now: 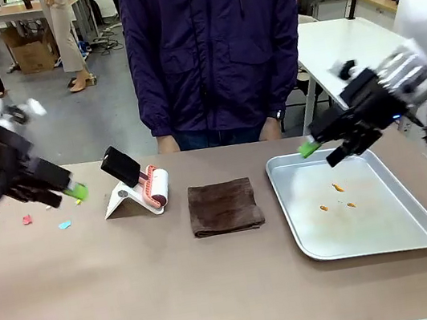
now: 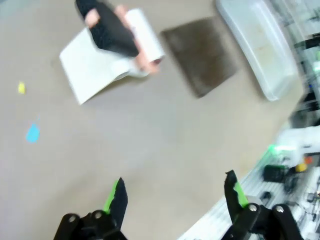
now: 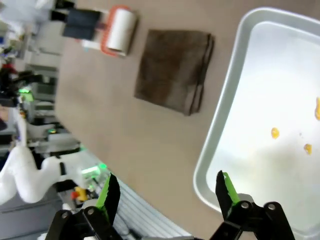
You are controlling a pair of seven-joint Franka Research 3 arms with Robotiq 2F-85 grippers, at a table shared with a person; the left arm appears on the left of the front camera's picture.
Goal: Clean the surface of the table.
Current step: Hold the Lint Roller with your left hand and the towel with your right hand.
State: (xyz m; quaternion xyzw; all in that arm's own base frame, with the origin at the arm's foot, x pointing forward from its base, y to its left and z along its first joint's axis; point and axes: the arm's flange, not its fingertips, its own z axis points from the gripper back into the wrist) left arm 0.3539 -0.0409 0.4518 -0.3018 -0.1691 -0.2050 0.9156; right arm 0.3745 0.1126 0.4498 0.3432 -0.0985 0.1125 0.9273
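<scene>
Aloft, left gripper, right gripper gape

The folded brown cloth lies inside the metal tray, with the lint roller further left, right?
No. The front view shows the brown cloth lying on the table beside the metal tray, not inside it. The lint roller is indeed further left.

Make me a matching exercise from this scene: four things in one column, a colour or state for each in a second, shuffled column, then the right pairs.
1 lint roller
2 brown cloth
3 metal tray
4 paper scrap

A silver, with orange specks inside
B folded flat
C propped on a white stand
D light blue, lying loose

Pairs: 1-C, 2-B, 3-A, 4-D
</scene>
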